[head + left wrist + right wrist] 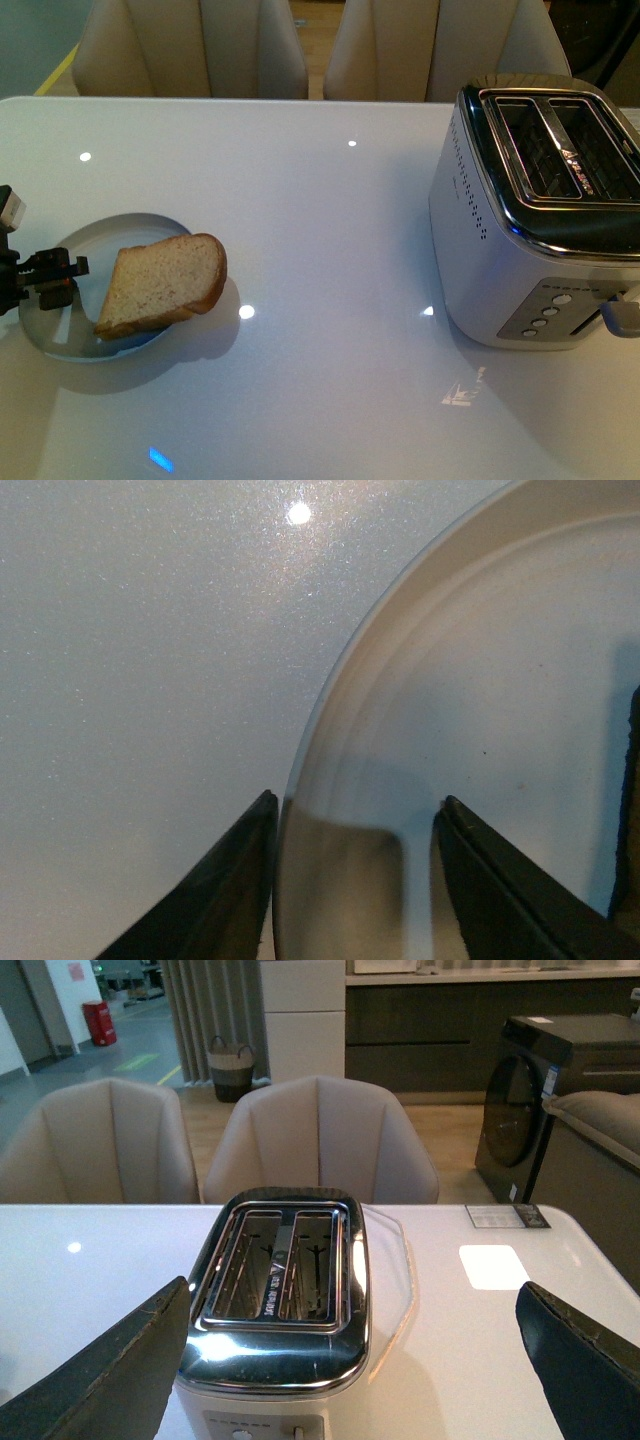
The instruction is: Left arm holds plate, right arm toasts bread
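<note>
1 bread slice (165,282) on plate (75,338)

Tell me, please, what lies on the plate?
One bread slice lies on the plate, reaching past its right rim. The left gripper is at its left edge. The plate under the slice is hidden.

The black left gripper (62,280) was cut off by the front view's left edge. The thick brown bread slice (165,282) hid part of the pale blue-grey plate (100,238). The right edge cropped the silver toaster (490,250).
</note>
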You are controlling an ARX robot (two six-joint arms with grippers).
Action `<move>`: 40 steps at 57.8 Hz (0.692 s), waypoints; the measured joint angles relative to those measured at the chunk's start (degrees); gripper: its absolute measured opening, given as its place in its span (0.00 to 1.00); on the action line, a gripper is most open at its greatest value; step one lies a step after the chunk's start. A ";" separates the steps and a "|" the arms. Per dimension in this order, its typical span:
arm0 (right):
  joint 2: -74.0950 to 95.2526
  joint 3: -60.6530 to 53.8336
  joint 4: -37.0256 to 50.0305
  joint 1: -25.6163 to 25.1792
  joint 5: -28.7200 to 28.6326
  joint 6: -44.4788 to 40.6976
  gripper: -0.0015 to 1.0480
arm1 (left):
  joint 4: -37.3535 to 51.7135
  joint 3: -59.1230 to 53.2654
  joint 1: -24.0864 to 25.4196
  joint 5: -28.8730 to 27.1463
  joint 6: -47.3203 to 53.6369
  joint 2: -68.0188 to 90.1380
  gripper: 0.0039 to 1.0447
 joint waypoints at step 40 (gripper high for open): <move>0.00 0.00 0.00 0.00 0.00 0.02 0.91 | -2.69 -1.03 5.29 9.35 -9.05 -2.25 0.03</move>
